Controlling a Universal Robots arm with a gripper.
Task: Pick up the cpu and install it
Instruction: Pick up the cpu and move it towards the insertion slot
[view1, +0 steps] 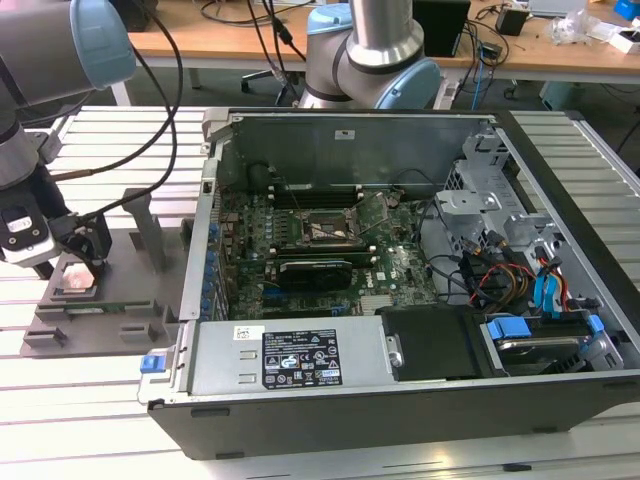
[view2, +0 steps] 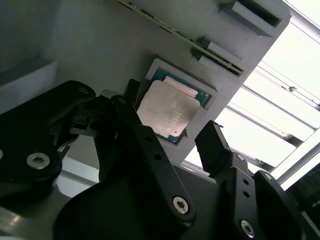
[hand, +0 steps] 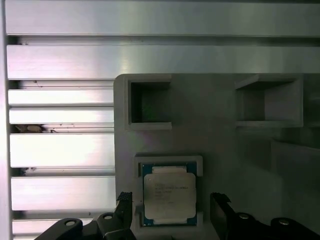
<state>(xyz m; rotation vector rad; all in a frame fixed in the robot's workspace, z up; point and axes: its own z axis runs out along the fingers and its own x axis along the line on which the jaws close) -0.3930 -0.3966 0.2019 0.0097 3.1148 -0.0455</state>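
The cpu (hand: 169, 194) lies in its tray (hand: 215, 140) recess between the gripper's (hand: 172, 212) spread fingers, which seem not quite to touch it; in the exterior view the gripper half hides it.

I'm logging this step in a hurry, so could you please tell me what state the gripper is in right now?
The gripper: open, holding nothing; its jaws stand on either side of the cpu, which lies in a recess of the grey tray.

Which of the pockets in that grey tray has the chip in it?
The shallow framed pocket flanked by the gripper holds the cpu; both deeper square pockets are empty.
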